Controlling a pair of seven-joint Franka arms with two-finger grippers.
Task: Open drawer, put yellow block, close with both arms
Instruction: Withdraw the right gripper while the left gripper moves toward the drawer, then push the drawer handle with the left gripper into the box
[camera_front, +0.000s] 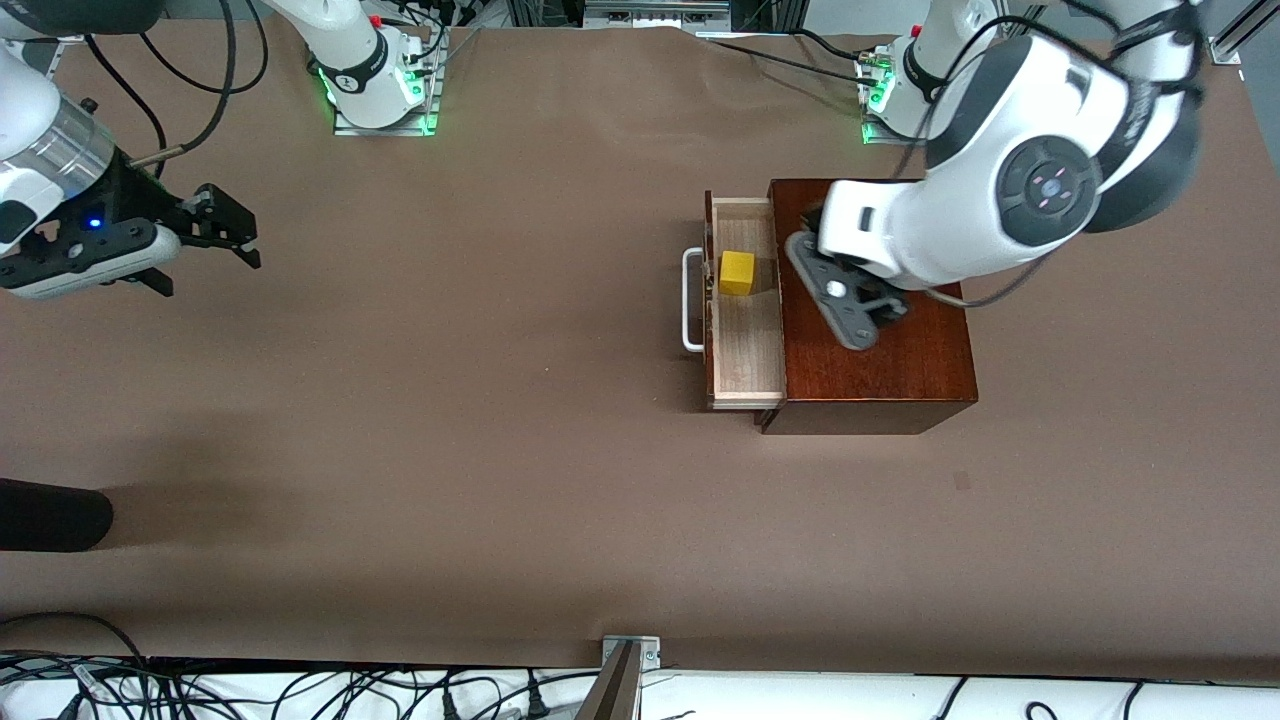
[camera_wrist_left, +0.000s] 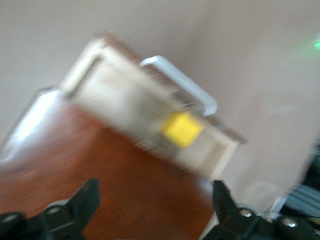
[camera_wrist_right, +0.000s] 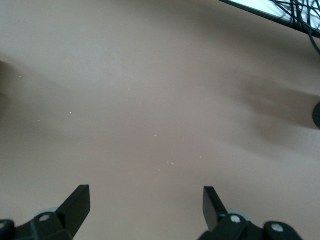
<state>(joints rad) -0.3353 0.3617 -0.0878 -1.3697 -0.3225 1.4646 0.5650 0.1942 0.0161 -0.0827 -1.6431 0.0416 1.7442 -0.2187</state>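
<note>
The drawer of the dark reddish-brown wooden box stands pulled out, its white handle facing the right arm's end of the table. The yellow block lies in the drawer's pale tray, toward the end farther from the front camera. It also shows in the left wrist view. My left gripper hangs over the box top beside the drawer, open and empty. My right gripper is open and empty, over bare table at the right arm's end.
A dark rounded object lies at the right arm's end, nearer to the front camera. A metal bracket and cables run along the table's front edge. The brown tabletop spreads between the two grippers.
</note>
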